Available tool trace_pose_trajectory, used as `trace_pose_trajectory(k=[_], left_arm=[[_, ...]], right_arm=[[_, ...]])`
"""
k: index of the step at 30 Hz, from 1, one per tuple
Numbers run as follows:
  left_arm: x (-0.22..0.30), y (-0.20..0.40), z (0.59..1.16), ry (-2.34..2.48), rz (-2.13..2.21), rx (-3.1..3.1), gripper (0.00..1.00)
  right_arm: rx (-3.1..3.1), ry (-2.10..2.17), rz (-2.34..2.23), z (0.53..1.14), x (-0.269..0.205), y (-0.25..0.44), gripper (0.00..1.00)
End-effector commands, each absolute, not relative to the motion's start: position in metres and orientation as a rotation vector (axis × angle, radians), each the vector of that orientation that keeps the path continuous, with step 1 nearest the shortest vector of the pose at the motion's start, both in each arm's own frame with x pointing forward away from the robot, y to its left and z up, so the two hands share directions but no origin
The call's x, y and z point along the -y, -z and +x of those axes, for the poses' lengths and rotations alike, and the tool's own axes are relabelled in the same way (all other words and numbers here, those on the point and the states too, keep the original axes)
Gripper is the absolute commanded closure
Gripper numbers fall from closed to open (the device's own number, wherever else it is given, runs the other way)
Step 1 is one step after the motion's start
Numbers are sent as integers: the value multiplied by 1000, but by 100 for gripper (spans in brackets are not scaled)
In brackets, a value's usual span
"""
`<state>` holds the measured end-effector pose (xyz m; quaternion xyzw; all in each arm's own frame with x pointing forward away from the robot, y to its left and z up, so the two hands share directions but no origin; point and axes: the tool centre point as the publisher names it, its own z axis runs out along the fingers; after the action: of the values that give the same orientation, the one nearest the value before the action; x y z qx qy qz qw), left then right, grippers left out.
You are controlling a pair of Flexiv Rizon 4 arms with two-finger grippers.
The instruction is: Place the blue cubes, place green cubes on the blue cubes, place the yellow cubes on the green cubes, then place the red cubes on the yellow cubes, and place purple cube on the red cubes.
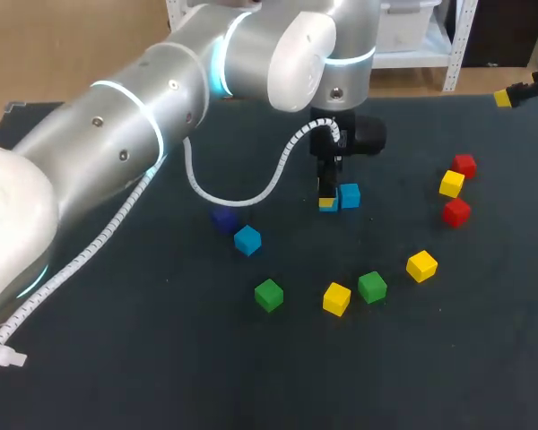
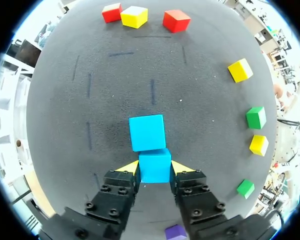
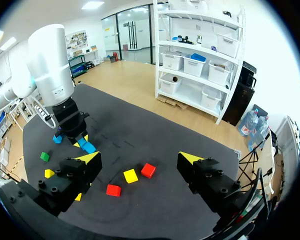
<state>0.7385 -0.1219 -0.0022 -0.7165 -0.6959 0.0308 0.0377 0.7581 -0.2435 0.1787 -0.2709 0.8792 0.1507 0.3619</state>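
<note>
Two blue cubes (image 2: pixel 147 132) touching, third blue cube (image 1: pixel 247 240) beside purple cube (image 1: pixel 224 219); green cubes (image 1: pixel 268 294), yellow cubes (image 1: pixel 336 298), red cubes (image 1: pixel 455 212) scattered.

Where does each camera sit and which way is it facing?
Head view: above, behind, looking down at the table; left arm shows.
Left wrist view: looks along the left gripper, shut on a blue cube.
Right wrist view: raised, looks across the table past the open right gripper.
Shared: head and right wrist show the left arm.
</note>
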Motion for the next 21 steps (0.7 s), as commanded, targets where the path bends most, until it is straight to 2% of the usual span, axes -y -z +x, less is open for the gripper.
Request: trace_pose_trajectory(k=[1, 16, 17, 18, 19, 21], left_arm=[[123, 4, 745, -93, -2191, 2129, 100], [122, 6, 747, -79, -2176, 2145, 100], [122, 6, 747, -80, -2174, 2145, 80], [122, 6, 747, -83, -2173, 2145, 51], [123, 6, 747, -87, -2170, 2147, 0], [123, 6, 747, -88, -2164, 2155, 0]], right_arm=[[-2265, -386, -697, 758, 243, -179, 0], [-2265, -386, -697, 758, 243, -179, 0], [-2265, -386, -697, 758, 243, -179, 0], [-2265, -386, -697, 758, 243, -179, 0], [-2265, -386, -697, 758, 243, -179, 0], [-2265, -386, -697, 758, 243, -179, 0]])
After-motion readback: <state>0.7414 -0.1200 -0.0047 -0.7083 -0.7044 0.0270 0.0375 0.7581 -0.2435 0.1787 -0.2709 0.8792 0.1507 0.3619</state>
